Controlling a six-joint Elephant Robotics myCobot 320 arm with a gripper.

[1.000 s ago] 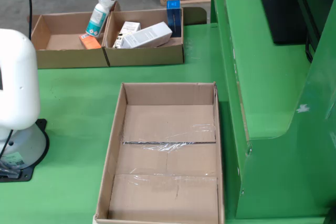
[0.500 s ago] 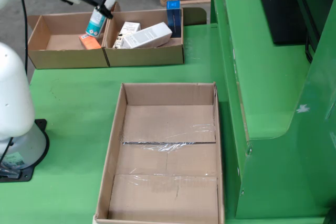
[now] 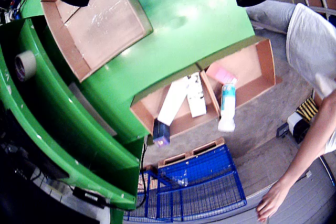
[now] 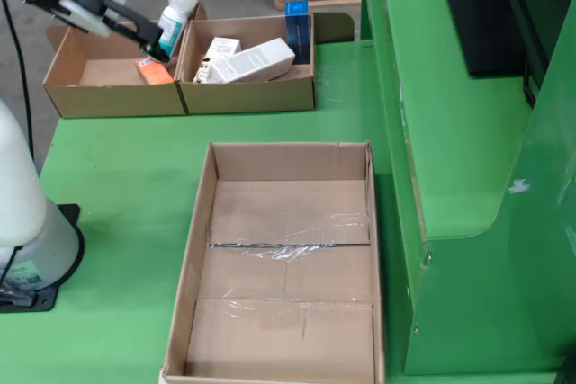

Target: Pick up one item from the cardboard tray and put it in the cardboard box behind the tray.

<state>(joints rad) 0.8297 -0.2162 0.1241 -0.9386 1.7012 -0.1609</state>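
In the fixed view the white arm reaches in from the far left corner of the green worktop (image 4: 126, 177), its gripper (image 4: 151, 42) angled down and to the right over the cardboard tray (image 4: 180, 96). The dark fingers (image 4: 126, 22) stand apart with nothing between them; in the gripper-mounted view they show only as two black shapes at the top corners, well separated. The fingertips are still well short of the white bottle with a teal label (image 4: 173, 17), though they overlap it in the fixed view.

The tray lies along the far edge of the worktop, split into two compartments. The left one holds an orange-pink packet (image 4: 153, 70) on its floor, and the bottle leans on the dividing wall with its cap up. The right compartment holds a small white printed box (image 4: 216, 53), a longer white carton (image 4: 255, 60) lying tilted across it, and a blue box (image 4: 298, 29) standing upright against the right wall.

Nearer the camera, in the middle of the worktop, sits the large open cardboard box (image 4: 202, 249), with clear tape across its bare floor. A raised green ledge runs along the right edge of the worktop.

In the gripper-mounted view a roll of tape (image 3: 24, 65) rests on the green ledge at left, a blue wire crate (image 3: 194, 187) stands on the floor beyond the tray, and a person's arm (image 3: 294, 171) hangs at the right.
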